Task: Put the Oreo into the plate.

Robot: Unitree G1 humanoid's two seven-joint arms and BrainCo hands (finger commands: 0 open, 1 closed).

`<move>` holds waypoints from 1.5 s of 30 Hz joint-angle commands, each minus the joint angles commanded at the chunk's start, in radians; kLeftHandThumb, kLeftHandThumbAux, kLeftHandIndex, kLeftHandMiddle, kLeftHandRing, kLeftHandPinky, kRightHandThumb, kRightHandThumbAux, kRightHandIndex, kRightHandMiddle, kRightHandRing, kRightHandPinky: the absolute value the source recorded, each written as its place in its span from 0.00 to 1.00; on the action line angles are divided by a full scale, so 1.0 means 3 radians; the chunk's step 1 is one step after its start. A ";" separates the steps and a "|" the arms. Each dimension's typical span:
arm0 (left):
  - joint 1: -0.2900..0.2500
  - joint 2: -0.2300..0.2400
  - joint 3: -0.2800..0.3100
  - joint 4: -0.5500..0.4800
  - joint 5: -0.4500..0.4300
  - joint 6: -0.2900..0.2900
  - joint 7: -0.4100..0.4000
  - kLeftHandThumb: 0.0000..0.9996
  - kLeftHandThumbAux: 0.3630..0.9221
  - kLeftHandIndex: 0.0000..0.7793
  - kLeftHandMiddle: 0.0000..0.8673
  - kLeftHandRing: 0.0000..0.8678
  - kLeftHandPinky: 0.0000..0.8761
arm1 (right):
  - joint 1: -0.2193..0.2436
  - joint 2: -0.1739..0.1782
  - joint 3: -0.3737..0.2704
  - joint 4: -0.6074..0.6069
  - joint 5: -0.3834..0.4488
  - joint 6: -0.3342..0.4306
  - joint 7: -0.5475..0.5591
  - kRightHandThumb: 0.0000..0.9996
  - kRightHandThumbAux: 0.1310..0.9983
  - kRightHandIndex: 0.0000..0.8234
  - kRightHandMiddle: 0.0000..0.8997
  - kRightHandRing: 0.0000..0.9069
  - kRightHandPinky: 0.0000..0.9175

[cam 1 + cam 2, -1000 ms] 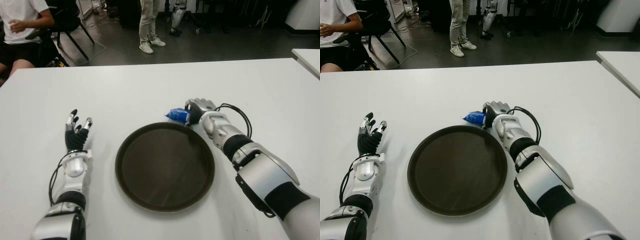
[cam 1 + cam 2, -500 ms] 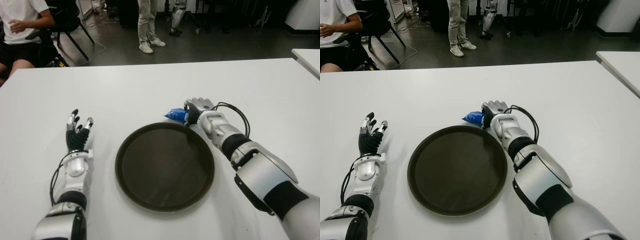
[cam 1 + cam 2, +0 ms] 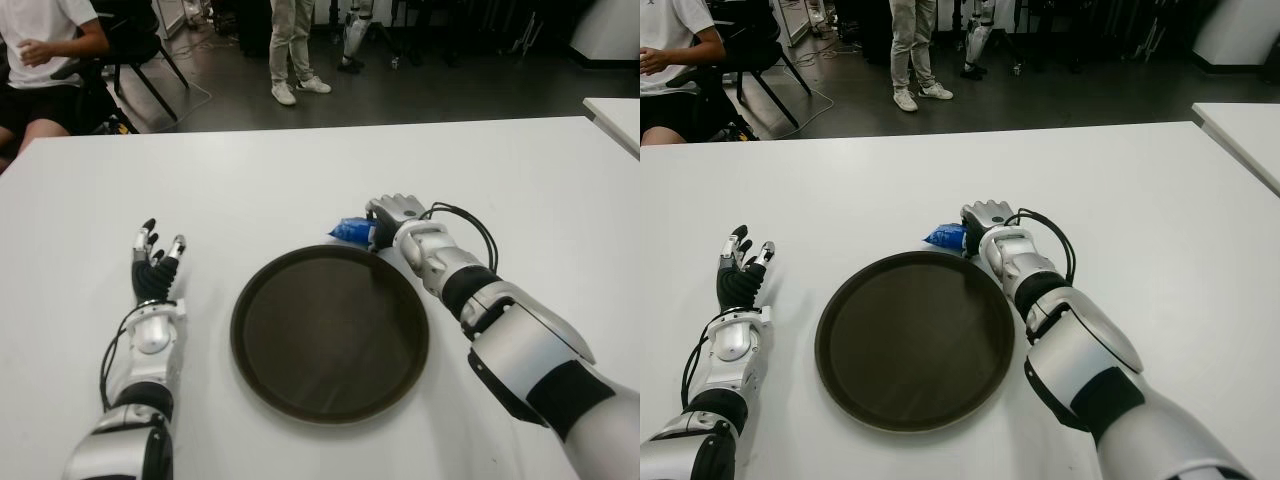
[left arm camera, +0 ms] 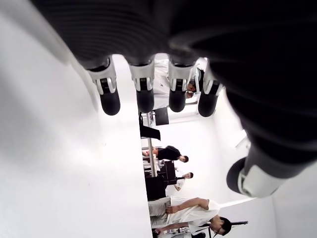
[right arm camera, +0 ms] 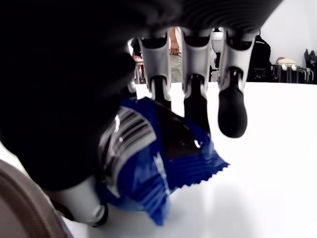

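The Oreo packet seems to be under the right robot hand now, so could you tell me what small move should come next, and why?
Probably lift it slightly. The right robot hand has its fingers curled over the blue Oreo packet, which appears to lie on the white table just beyond the plate rim. The plate is empty, so raising the packet should let it clear the rim.

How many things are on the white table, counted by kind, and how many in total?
Oreo packet, blue, held in the fingers of the right hand: 1
Plate, dark brown and round, nothing in it: 1
Total: 2
The left hand shows left of the plate and holds nothing.
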 joint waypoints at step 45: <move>0.0006 -0.0003 0.0010 -0.0027 -0.0017 0.0003 -0.0042 0.38 0.43 0.01 0.02 0.00 0.00 | 0.0005 0.0021 -0.0255 -0.0020 0.0142 0.0060 -0.0187 0.69 0.69 0.52 0.80 0.80 0.78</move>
